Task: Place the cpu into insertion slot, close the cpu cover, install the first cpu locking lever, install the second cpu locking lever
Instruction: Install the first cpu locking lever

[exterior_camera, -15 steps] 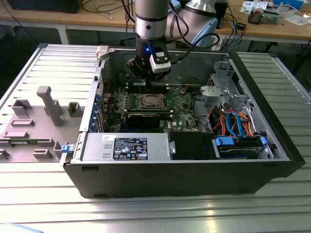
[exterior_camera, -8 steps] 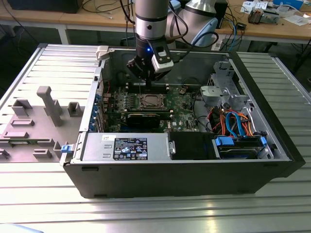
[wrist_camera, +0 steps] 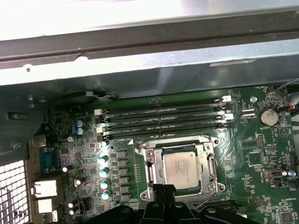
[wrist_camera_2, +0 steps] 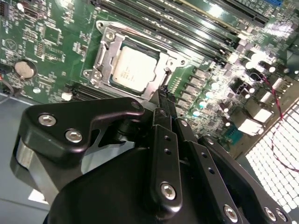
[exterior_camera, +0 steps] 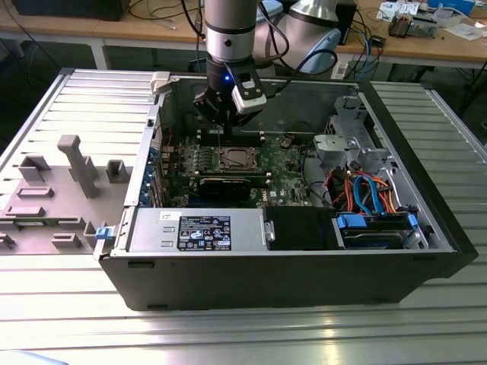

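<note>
Hovering inside the open computer case (exterior_camera: 289, 251), your gripper (wrist_camera_2: 164, 95) hangs with its slim black fingers pinched together on nothing, their tips poised at the edge of the insertion slot (wrist_camera: 182, 170) on the green motherboard (wrist_camera: 261, 158). The cpu (wrist_camera_2: 133, 67) already lies flat in the socket, its silver-grey top showing in both wrist views, and the cpu cover (wrist_camera_2: 161, 70) lies down around it, the chip framed in its square window. In the exterior view the socket sits mid-board, left of the drive cage with its orange and blue cables (exterior_camera: 365, 190) and on the near side of the long memory slots (wrist_camera: 163, 116). A thin wire lever (wrist_camera: 205, 200) angles out beside the socket, close to the fingertips; it is raised, not latched. The risk, as it looks, is a glancing contact: tips that meet the lever off-centre could slip and scrape the capacitors (wrist_camera: 103, 172) beside the socket, or press the frame unevenly on the chip.
</note>
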### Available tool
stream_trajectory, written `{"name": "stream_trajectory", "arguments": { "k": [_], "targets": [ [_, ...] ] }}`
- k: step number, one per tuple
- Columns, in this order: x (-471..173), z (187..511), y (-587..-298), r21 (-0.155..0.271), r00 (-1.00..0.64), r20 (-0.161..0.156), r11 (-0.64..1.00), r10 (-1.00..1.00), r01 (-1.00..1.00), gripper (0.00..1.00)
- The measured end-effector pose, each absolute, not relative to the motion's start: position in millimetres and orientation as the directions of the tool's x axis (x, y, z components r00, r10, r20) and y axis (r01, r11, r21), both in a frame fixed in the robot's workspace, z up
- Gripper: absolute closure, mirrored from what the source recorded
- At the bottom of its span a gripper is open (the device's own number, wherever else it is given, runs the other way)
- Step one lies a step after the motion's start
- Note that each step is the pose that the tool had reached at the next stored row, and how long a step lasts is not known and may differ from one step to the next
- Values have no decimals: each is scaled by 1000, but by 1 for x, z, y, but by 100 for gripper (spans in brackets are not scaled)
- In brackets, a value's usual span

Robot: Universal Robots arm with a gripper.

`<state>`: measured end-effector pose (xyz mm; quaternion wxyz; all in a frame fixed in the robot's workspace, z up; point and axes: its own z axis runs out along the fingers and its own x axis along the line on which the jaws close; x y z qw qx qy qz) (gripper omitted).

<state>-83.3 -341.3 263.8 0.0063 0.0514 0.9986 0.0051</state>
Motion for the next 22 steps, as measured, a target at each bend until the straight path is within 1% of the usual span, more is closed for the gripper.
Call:
{"name": "stream_trajectory", "arguments": {
  "k": [18, 22],
  "targets": [
    [-92, 264, -341, 11, -995, -12, 995, 102, 102, 89],
    [-93, 264, -341, 12, -998, -13, 998, 62, 61, 89]
  ]
}}
